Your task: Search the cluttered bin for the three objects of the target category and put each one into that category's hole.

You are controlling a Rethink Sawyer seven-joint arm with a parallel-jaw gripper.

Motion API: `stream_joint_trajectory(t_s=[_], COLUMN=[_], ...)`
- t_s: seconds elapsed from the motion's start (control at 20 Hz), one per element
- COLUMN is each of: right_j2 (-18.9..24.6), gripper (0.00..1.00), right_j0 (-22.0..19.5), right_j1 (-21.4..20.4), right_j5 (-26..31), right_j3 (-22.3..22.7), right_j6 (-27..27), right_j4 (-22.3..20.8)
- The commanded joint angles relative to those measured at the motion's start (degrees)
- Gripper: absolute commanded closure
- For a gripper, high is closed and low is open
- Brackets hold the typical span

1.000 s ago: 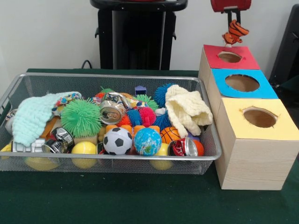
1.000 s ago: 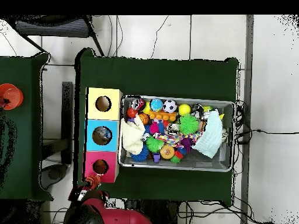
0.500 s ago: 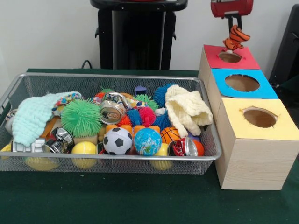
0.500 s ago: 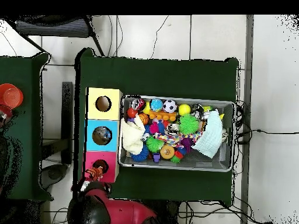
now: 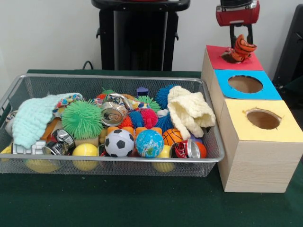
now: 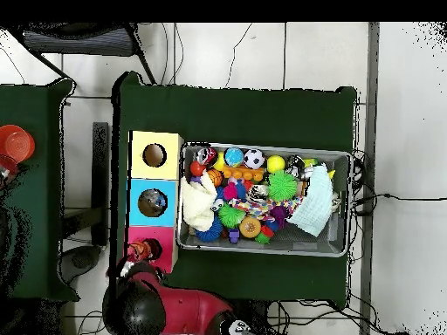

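Note:
The silver wire mesh bin (image 5: 28, 82) (image 6: 342, 202) holds balls, spiky toys, cans and knitted cloths. Three wooden boxes stand beside it, with a red top (image 5: 234, 57) (image 6: 161, 249), a blue top (image 5: 246, 85) (image 6: 150, 202) and a yellow top (image 5: 262, 120) (image 6: 154, 155), each with a round hole. My gripper (image 5: 240, 45) (image 6: 138, 255) is opening to let go of an orange and black striped plush toy (image 5: 241, 47) right over the hole in the red top, the toy touching or just above the hole's rim.
A black pedestal (image 5: 139, 35) stands behind the bin. The red arm (image 6: 175, 310) reaches in at the bottom of the overhead view. A second dark table (image 6: 30, 192) with a red object (image 6: 13, 144) lies at the left.
The gripper has come down and moved over the red box's hole with the striped toy, which hung higher before.

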Motion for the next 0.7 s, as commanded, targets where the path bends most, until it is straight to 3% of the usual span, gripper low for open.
stream_joint_trajectory(t_s=[0.05, 0.3, 0.5, 0.7], right_j2=[-3.0, -3.1, -2.8, -7.2], gripper=[0.0, 0.0, 0.0, 0.0], right_j0=[1.8, 1.9, 1.6, 3.4], right_j1=[1.5, 1.1, 0.2, -1.1], right_j5=[-4.2, -5.7, -3.5, 0.5], right_j3=[-8.7, -9.0, -8.7, -10.5], right_j6=[6.7, 7.5, 8.7, 4.8], right_j4=[-2.0, -3.4, -2.7, -2.1])
